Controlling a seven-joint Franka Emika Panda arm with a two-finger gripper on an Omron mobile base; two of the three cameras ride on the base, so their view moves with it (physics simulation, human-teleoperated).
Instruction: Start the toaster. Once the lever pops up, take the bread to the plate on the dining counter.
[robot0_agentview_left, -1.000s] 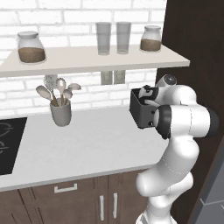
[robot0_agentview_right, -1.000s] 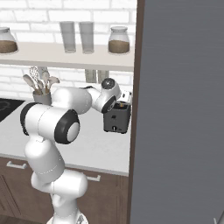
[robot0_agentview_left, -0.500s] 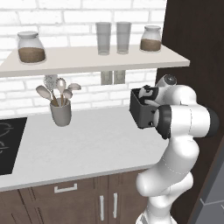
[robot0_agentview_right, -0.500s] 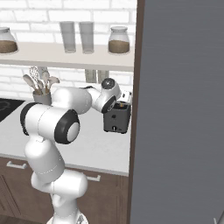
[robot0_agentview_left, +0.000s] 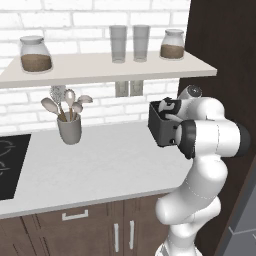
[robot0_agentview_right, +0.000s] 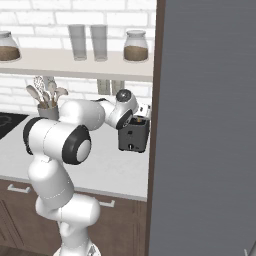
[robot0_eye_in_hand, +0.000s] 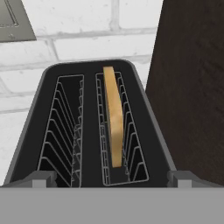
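The black toaster (robot0_agentview_left: 161, 129) stands on the grey worktop against the tall dark cabinet, also seen from the other side as the toaster (robot0_agentview_right: 134, 136). From above, the toaster (robot0_eye_in_hand: 52, 87) has two wire-lined slots, and a golden bread slice (robot0_eye_in_hand: 114, 118) stands upright in the right one while the left one is empty. My gripper (robot0_eye_in_hand: 111, 180) hovers just over the toaster's near edge, open, with its grey fingertips (robot0_eye_in_hand: 43, 178) spread wider than both slots. In the base views the gripper (robot0_agentview_left: 169, 108) sits at the toaster's top. The dining counter and plate are out of view.
A grey utensil cup (robot0_agentview_left: 70, 128) stands left of the toaster. The shelf (robot0_agentview_left: 110, 69) above carries jars and glasses. A black cooktop (robot0_agentview_left: 9, 165) lies at far left. The dark cabinet (robot0_agentview_left: 227, 55) closes in the right side, close beside the toaster.
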